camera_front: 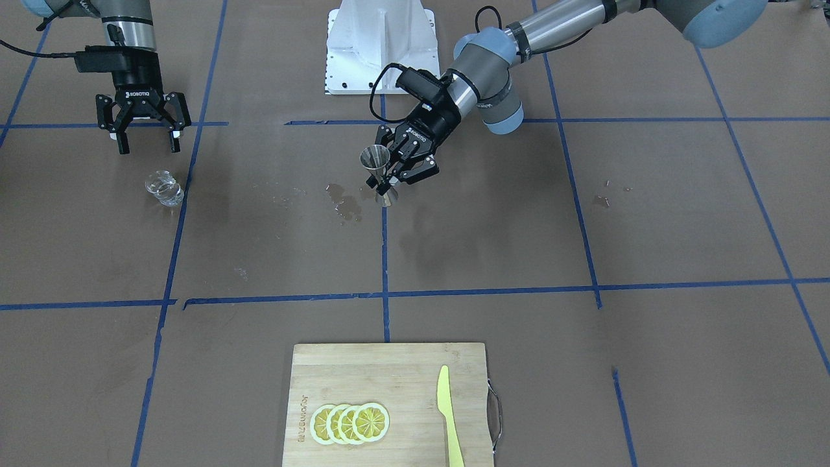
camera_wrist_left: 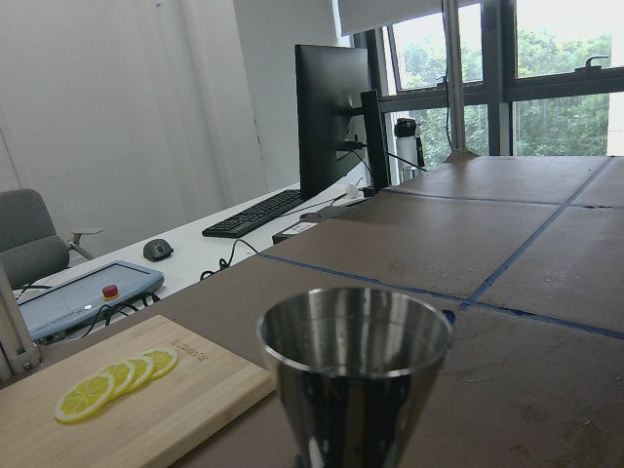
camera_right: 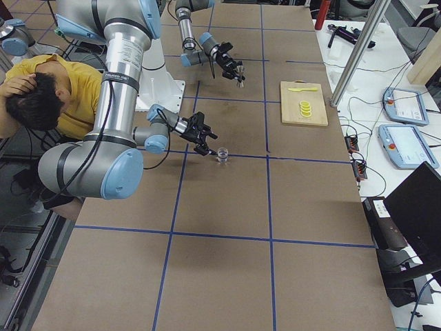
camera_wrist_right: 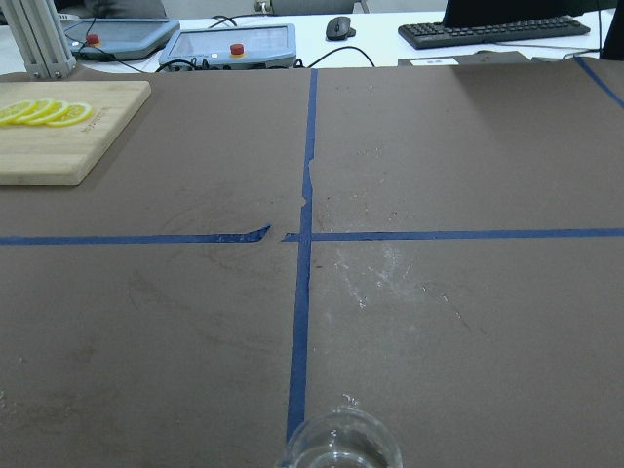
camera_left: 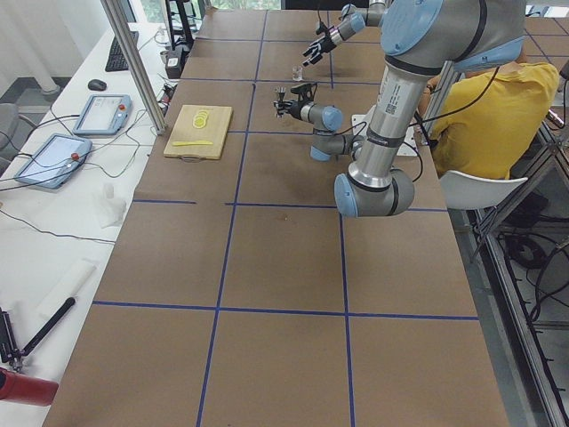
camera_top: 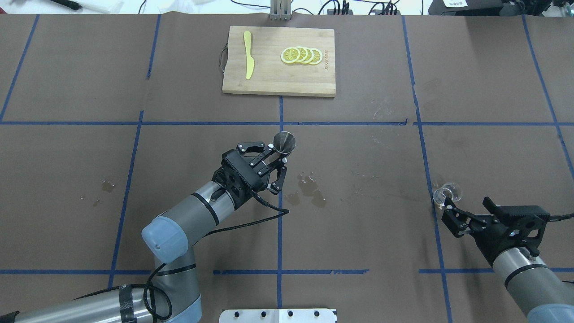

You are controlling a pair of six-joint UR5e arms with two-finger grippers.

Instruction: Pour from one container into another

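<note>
**A:** What's around the work area?

**B:** Pale bamboo cutting board (camera_front: 389,370) at the far edge of the brown paper-covered table (camera_front: 648,214), well apart from both arms. On it sit a fanned row of yellow lemon slices (camera_front: 350,423) and a flat yellow plastic knife (camera_front: 447,415), apart from each other. Dark wet patches (camera_top: 309,188) on the paper just beside the jigger, on the side towards the glass.

**A:** Containers?

**B:** Small shiny steel hourglass jigger (camera_front: 375,157) at mid-table, mouth up. Left gripper (camera_front: 389,178) is clamped on its narrow waist. Small clear glass cup with a thick base (camera_front: 164,187) stands upright on the robot's right, just beside a blue tape line (camera_front: 178,214). Right gripper (camera_front: 148,146) hangs near it on the robot's side, fingers spread, holding nothing.

**A:** Contents?

**B:** Can't tell for either.
</note>
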